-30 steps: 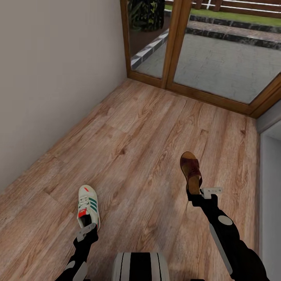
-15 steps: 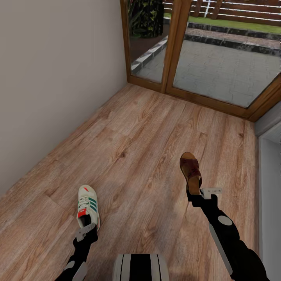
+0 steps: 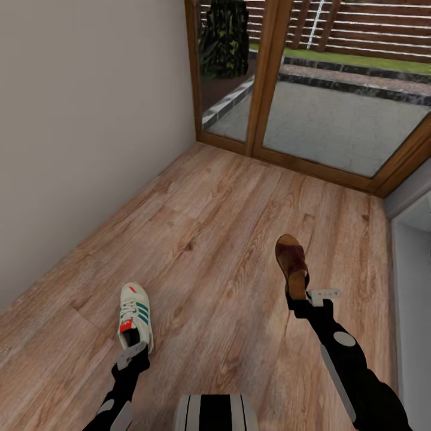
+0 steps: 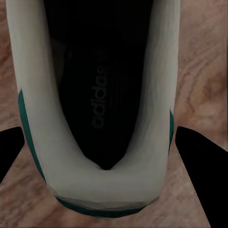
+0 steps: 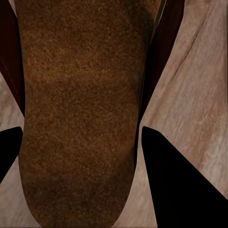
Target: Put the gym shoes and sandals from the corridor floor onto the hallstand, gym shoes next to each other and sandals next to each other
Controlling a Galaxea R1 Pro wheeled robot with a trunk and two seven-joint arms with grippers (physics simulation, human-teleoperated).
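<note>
Wood-grain floor (image 3: 227, 209) runs to the glass door (image 3: 335, 90); since a second ago the camera has tilted, revealing more fence. Nearer than the door, the left gripper (image 3: 133, 353) clamps a sneaker's (image 3: 134, 314) heel and the right gripper (image 3: 306, 297) a sandal's (image 3: 291, 260). Left wrist: fingers (image 4: 199, 161) flank the sneaker (image 4: 99, 95). Right wrist: fingers (image 5: 175, 171) hug the sandal (image 5: 80, 114).

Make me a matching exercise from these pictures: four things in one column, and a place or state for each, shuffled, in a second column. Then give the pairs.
Things:
1. sneaker
2. sandal
3. glass doors
4. wall

Places or states:
A. at the corridor's far end, garden behind
B. heel between the right gripper's fingers
C. plain, along the left of the head view
D. heel between the left gripper's fingers

Pairs: 1-D, 2-B, 3-A, 4-C
</note>
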